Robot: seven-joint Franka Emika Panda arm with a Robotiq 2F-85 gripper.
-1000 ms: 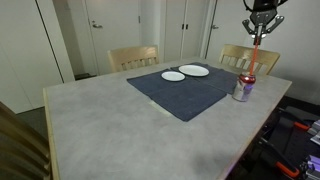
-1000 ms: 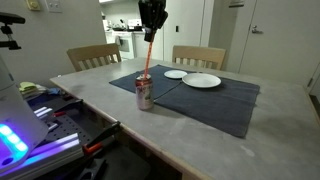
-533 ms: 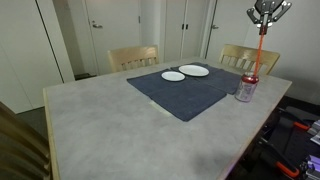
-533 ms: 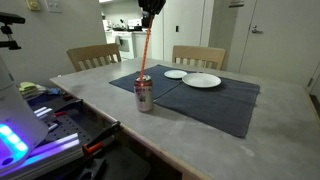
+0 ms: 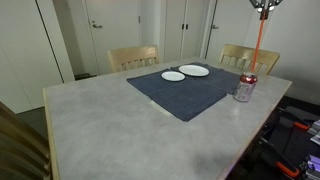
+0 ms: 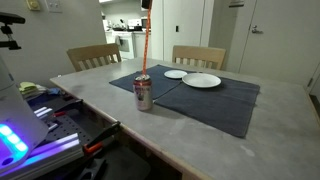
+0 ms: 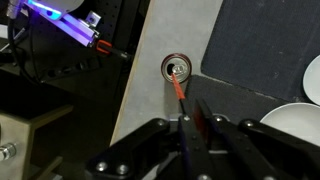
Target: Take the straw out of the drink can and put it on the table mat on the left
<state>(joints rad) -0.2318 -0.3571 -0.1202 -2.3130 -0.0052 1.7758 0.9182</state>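
The silvery drink can (image 5: pixel 244 87) with a red top stands on the table beside the mat's corner; it also shows in an exterior view (image 6: pixel 144 94) and from above in the wrist view (image 7: pixel 177 68). The red-orange straw (image 5: pixel 260 42) hangs upright above the can, its lower tip still in the can's mouth (image 6: pixel 144 50). My gripper (image 7: pixel 187 122) is shut on the straw's upper end (image 7: pixel 179 93), high up at the top edge of both exterior views (image 5: pixel 261 5). The navy table mat (image 5: pixel 190 88) lies in the middle of the table (image 6: pixel 215 100).
Two small white plates (image 5: pixel 185 73) sit on the mat's far part (image 6: pixel 194 78). Wooden chairs (image 5: pixel 133 57) stand behind the table. A cluttered cart with lit equipment (image 6: pixel 40 125) is next to the table edge near the can.
My gripper has risen straight up with the straw, from in view above the can to the frame's top edge. The straw has slid up, but its lower end is still in the can's mouth. The can has not moved.
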